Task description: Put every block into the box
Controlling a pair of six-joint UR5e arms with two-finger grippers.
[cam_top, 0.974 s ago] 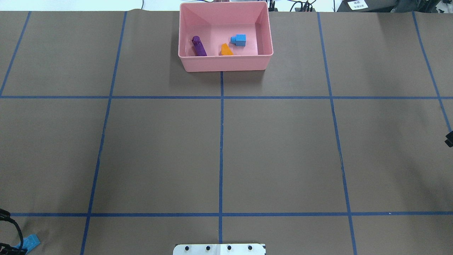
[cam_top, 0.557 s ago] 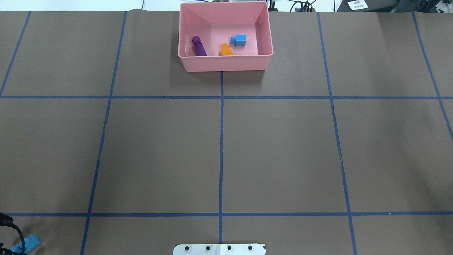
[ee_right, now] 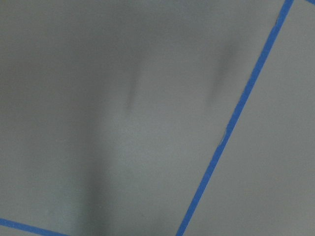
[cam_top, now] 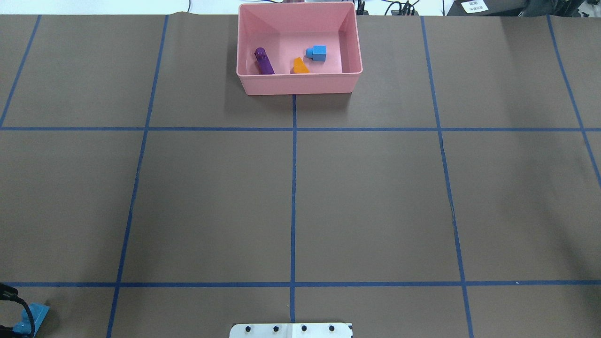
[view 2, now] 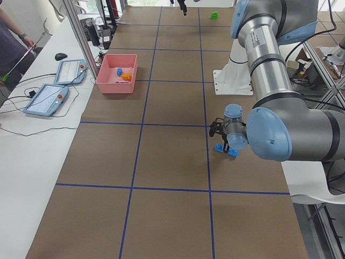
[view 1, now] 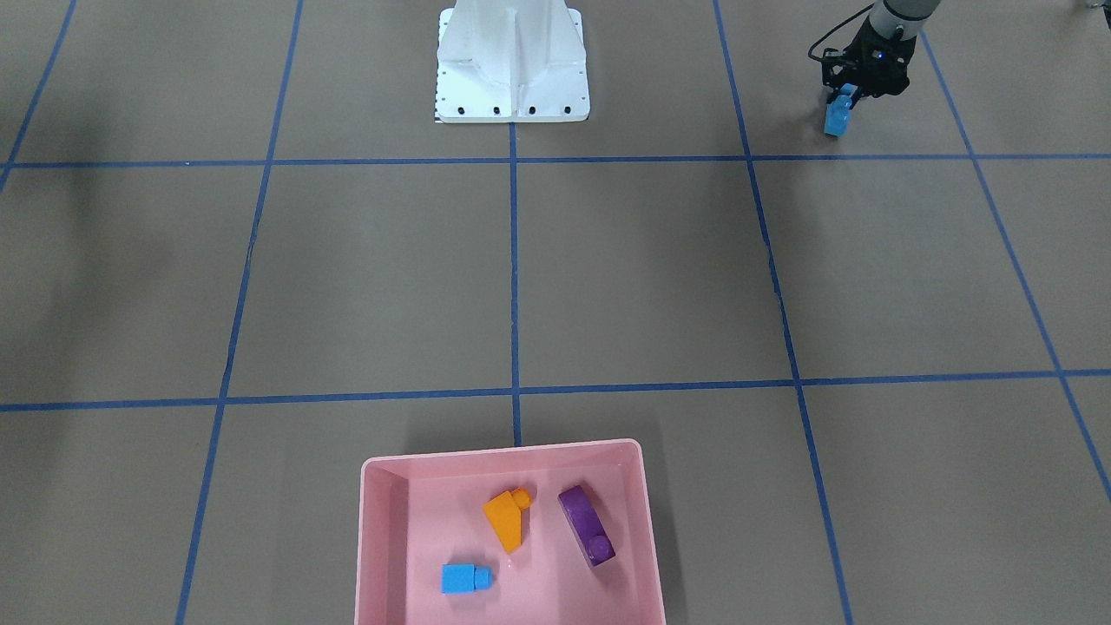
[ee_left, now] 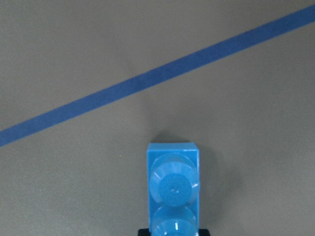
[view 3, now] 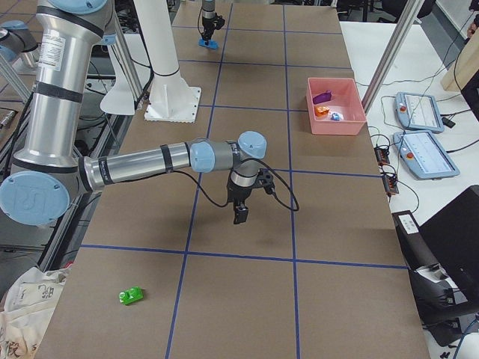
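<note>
The left gripper [view 1: 844, 97] is clamping the middle of the long light-blue block [view 1: 837, 120], a glossy studded brick. Its long axis is pointing straight out ahead of the fingers, close to the matte brown paper [view 1: 642, 269] and a blue tape line [ee_left: 147, 81]. Far ahead of that gripper, across wide open paper, the smooth round-cornered pink box [view 1: 503, 450] is holding the orange sloped block [view 1: 506, 519], the purple oblong block [view 1: 585, 524] and the small blue cube [view 1: 464, 578], all apart. The right gripper [view 3: 241, 215] is hanging over bare paper, its fingers wide open, with the small green block [view 3: 132, 296] lying well apart from it.
</note>
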